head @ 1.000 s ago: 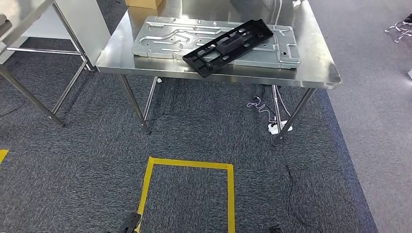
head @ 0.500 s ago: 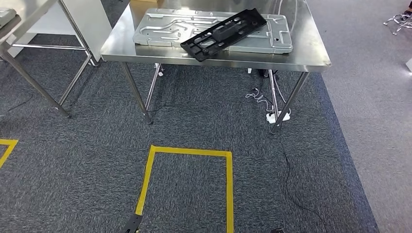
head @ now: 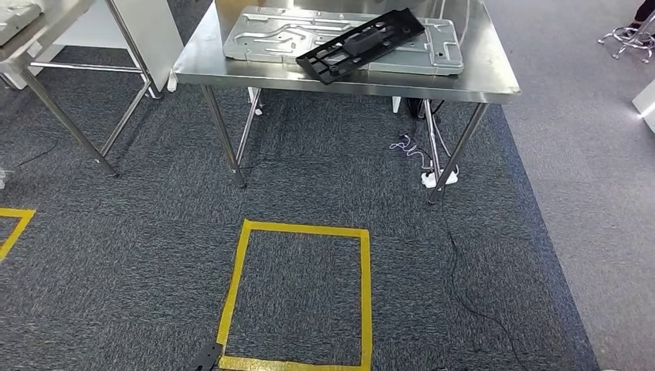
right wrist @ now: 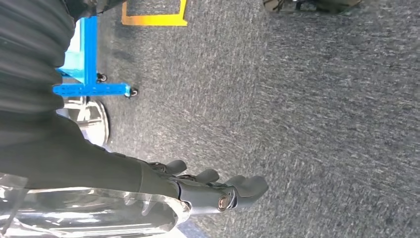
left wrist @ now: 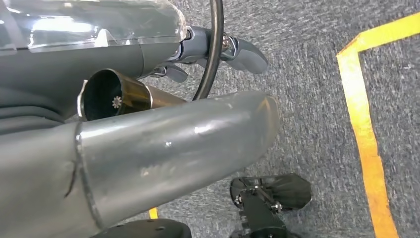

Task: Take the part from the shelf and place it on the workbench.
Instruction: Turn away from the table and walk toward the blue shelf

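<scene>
Grey carpet (head: 324, 193) covers the floor, with a paler strip along its right side. A steel workbench (head: 494, 81) stands on thin legs at the top of the head view. On it lies a flat silver metal plate (head: 263, 35) with stamped ribs and holes. The part (head: 359, 45), a long black plastic frame, lies slantwise across the plate, its near end just over the plate's front edge and its far end raised toward the right; it is on the workbench and no hand is touching it. A second steel table (head: 46, 23) stands at upper left, apart from the workbench, beside a white panel (head: 151, 35). A square of yellow tape (head: 235, 290) is marked on the carpet in front of the workbench; another piece of yellow tape shows at the left edge. A black cable (head: 456, 263) runs from under the workbench across the carpet, past a white power strip (head: 439, 179) by the right front leg. Left hand (left wrist: 218, 49): hangs over the carpet, fingers loosely curved and apart, nothing in them. Right hand (right wrist: 213, 191): hangs over the carpet, fingers loosely extended, slightly spread, holding nothing. A blue wheeled frame (right wrist: 91, 74) stands on the carpet in the right wrist view.
</scene>
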Controlling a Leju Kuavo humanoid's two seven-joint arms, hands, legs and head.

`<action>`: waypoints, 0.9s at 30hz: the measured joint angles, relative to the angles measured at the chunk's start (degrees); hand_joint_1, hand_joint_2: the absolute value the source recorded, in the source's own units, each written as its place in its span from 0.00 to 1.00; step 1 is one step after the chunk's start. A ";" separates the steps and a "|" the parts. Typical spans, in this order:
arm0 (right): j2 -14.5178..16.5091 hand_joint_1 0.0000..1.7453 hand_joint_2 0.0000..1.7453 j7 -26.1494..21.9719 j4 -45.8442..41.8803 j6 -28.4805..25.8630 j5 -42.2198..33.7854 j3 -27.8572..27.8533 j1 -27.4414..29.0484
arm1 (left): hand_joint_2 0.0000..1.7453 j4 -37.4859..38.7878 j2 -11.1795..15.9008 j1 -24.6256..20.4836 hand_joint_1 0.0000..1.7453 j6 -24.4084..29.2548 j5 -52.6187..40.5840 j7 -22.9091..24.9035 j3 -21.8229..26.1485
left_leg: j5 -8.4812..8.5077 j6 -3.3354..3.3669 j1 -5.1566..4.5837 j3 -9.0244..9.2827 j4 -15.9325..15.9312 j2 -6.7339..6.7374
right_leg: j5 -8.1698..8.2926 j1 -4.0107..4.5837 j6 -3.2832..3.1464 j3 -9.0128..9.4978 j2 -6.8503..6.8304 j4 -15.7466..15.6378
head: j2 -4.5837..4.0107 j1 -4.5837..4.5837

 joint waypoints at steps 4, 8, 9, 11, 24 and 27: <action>-0.01 0.00 0.00 0.00 0.02 -0.10 -0.35 -0.13 0.09 | 0.00 0.00 -0.01 -0.04 0.00 -0.01 0.00 0.09 0.04 | 0.29 -1.49 0.04 -0.67 0.59 0.10 | -0.21 0.07 -1.42 1.05 0.13 -3.36 | -0.01 -0.01; -0.01 0.00 0.00 -0.08 0.04 -0.09 -0.92 -0.46 0.14 | 0.00 0.00 -0.01 0.04 0.00 -0.03 0.00 0.16 0.06 | -7.40 -2.35 0.31 -5.13 11.74 -0.19 | 1.26 0.01 -2.68 -0.36 0.70 -3.67 | -0.01 -0.06; -0.02 0.00 0.00 -0.08 0.04 -0.09 -0.97 -0.62 0.20 | 0.00 0.00 -0.02 0.07 0.00 -0.04 0.00 0.17 0.06 | -8.73 -2.45 0.35 -6.13 14.82 -0.19 | 1.53 0.09 -2.69 -0.85 1.01 -3.51 | -0.01 -0.05; -0.03 0.00 0.00 -0.09 0.05 -0.10 -1.01 -0.88 0.31 | 0.00 0.00 -0.03 0.13 0.00 -0.05 0.00 0.19 0.06 | -8.11 -2.40 0.38 -5.44 15.51 -0.29 | 1.93 0.20 -2.58 -1.78 1.91 -3.01 | -0.01 -0.07; 0.13 0.00 0.00 -0.24 0.07 -0.15 -1.01 -1.08 0.29 | 0.00 0.05 -0.05 0.45 0.00 0.05 0.02 0.22 0.14 | -1.68 0.47 0.87 2.66 -0.75 0.29 | -4.55 -0.11 0.70 -10.68 1.05 12.37 | -0.01 0.29; 0.07 0.00 0.00 -0.24 0.07 -0.17 -1.11 -1.10 0.51 | 0.00 0.07 -0.14 0.55 0.00 0.16 0.02 0.21 0.15 | -1.76 0.25 0.96 2.41 -0.48 2.56 | -2.80 -0.72 1.32 -9.42 0.20 11.63 | -0.01 0.30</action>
